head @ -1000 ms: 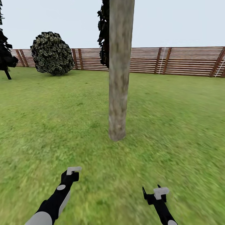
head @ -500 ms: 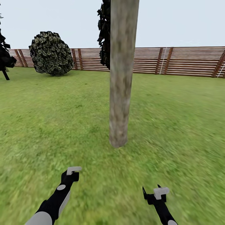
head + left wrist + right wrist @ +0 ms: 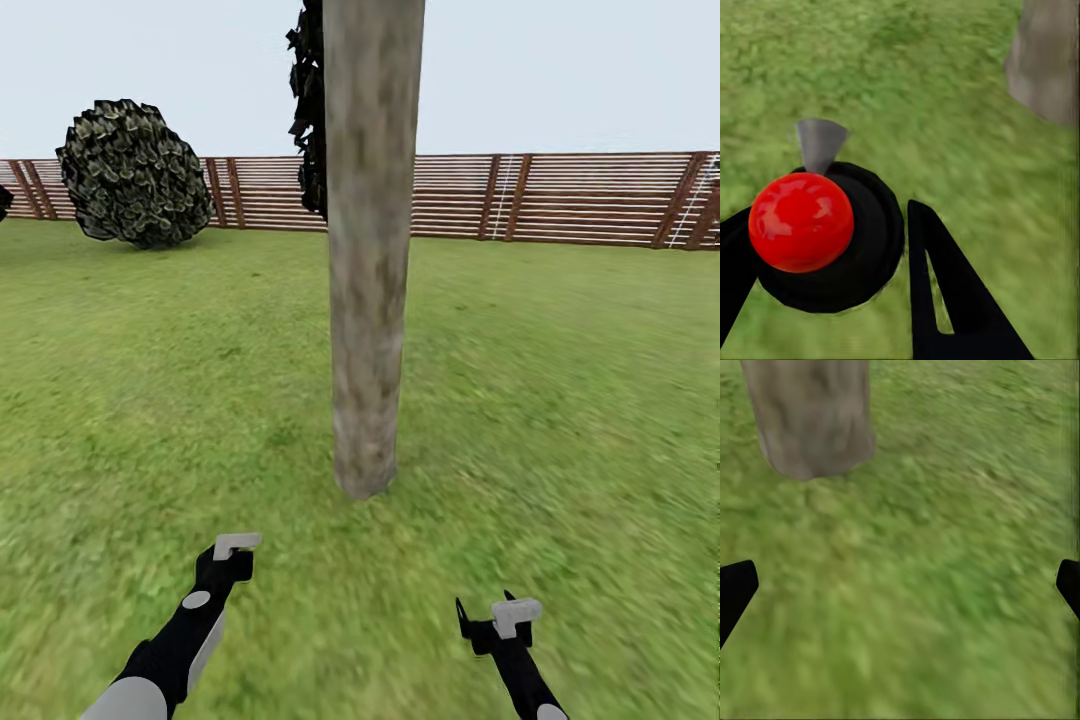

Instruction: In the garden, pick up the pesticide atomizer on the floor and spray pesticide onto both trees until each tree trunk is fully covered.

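Where left gripper (image 3: 832, 247) clamps atomizer (image 3: 829, 232) | right gripper (image 3: 900, 585) apart | trunk (image 3: 368, 250) ahead

Ground surface: green lawn (image 3: 560, 400), grass cover throughout.

The tree trunk (image 3: 368, 250) rises straight from the lawn just ahead of centre, its mottled grey-brown base meeting the grass directly. A round bush (image 3: 132, 172) sits on the grass at the far left, close against the fence. The brown slatted fence (image 3: 570, 198) stands along the lawn's far edge. The trunk's base (image 3: 811, 416) also shows in the right wrist view, with blurred turf around it.
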Motion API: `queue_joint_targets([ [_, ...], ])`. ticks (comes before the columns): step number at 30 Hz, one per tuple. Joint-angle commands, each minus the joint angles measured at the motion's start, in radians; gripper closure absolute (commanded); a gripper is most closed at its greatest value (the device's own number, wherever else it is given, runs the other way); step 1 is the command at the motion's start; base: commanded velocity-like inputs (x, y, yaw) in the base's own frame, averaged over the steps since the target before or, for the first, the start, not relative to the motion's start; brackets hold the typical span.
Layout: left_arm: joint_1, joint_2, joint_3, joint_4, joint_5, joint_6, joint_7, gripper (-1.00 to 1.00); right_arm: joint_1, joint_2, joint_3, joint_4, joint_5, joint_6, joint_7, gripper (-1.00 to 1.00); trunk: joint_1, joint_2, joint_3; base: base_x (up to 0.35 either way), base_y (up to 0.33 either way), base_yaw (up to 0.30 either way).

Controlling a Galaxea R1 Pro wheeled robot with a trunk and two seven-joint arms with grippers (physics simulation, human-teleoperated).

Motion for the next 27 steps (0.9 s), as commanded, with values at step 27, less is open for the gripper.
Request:
queue_joint_targets([
  [27, 0.002, -0.002, -0.003, -0.001, -0.007, -0.004, 0.0, 1.0, -0.001, 0.002, -0.001, 0.002, 0.005, -0.002, -0.002, -1.0, 0.0, 0.0, 0.002, 0.229, -0.003, -0.027],
])
